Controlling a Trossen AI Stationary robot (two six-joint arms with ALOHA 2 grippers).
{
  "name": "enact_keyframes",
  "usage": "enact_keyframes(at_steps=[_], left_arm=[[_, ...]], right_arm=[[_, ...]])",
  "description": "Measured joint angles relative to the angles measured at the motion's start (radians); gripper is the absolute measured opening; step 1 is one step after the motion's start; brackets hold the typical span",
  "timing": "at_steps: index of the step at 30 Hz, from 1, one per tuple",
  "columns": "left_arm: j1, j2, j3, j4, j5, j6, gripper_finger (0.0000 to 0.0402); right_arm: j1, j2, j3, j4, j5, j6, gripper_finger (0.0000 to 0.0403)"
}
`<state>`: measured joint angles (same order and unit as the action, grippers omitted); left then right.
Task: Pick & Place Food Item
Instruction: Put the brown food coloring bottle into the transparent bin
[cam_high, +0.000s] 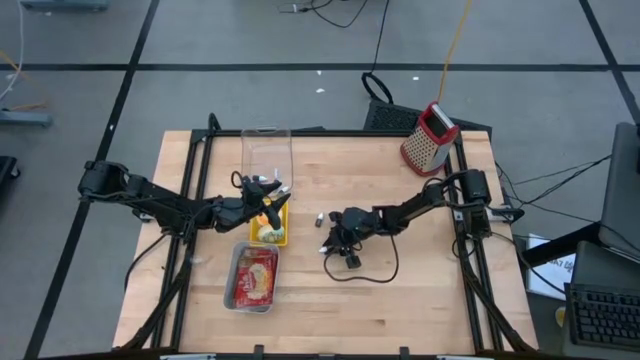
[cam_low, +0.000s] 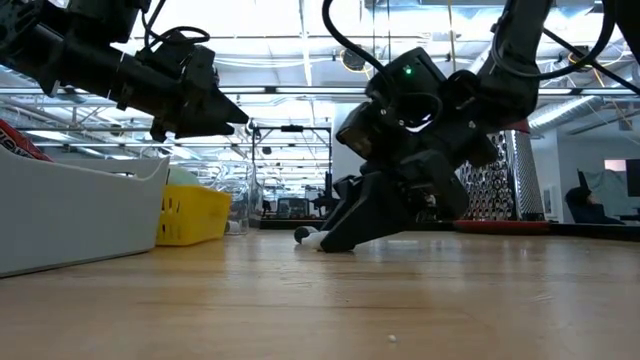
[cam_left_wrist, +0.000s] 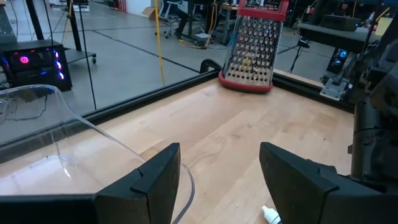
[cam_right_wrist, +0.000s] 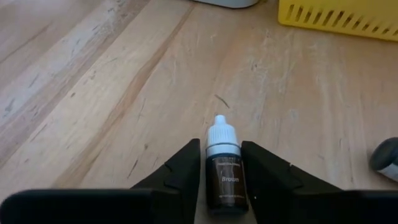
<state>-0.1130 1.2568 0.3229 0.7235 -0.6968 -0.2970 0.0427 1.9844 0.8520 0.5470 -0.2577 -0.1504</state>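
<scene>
A small brown dropper bottle (cam_right_wrist: 222, 177) with a white cap (cam_right_wrist: 222, 134) lies on its side on the wooden table (cam_high: 420, 280). My right gripper (cam_right_wrist: 222, 171) is down at the table's middle (cam_high: 338, 243), its fingers closed against the bottle's two sides. My left gripper (cam_left_wrist: 221, 186) stands open and holds nothing. It hangs above the yellow basket (cam_high: 270, 228) left of centre (cam_high: 272, 195), pointing roughly level toward the right. My right gripper pinches the bottle's brown body (cam_right_wrist: 214, 186) between its two fingers, below the white cap. The fingers (cam_right_wrist: 186, 171) slant down from the table's right side and lie along the bottle. Its capped end points out past the fingertips. The bottle lies on the table.
A second small dark item (cam_right_wrist: 387, 158) lies close beside the bottle. A clear plastic container (cam_high: 265, 152) stands behind the yellow basket, and a tray with a packaged food item (cam_high: 252, 278) in front of it. A red-rimmed box grater (cam_high: 430, 140) stands at the far right.
</scene>
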Motion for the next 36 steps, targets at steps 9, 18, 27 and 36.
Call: enact_keyframes(at_steps=[9, 18, 27, 36], left_arm=[[0.0, 0.0, 0.0, -0.003, 0.0, -0.004, 0.0223], [0.0, 0.0, 0.0, -0.003, 0.0, -0.005, 0.0223], [0.0, 0.0, 0.0, -0.003, 0.0, -0.006, 0.0223], [0.0, 0.0, 0.0, -0.003, 0.0, -0.008, 0.0223]], right_arm=[[0.001, -0.002, 0.0, -0.094, 0.066, -0.048, 0.0147], [-0.001, -0.001, -0.001, -0.162, 0.089, -0.043, 0.0158], [-0.001, -0.001, -0.001, -0.246, 0.093, -0.042, 0.0153], [-0.001, -0.001, 0.0, -0.306, 0.096, -0.02, 0.0149]])
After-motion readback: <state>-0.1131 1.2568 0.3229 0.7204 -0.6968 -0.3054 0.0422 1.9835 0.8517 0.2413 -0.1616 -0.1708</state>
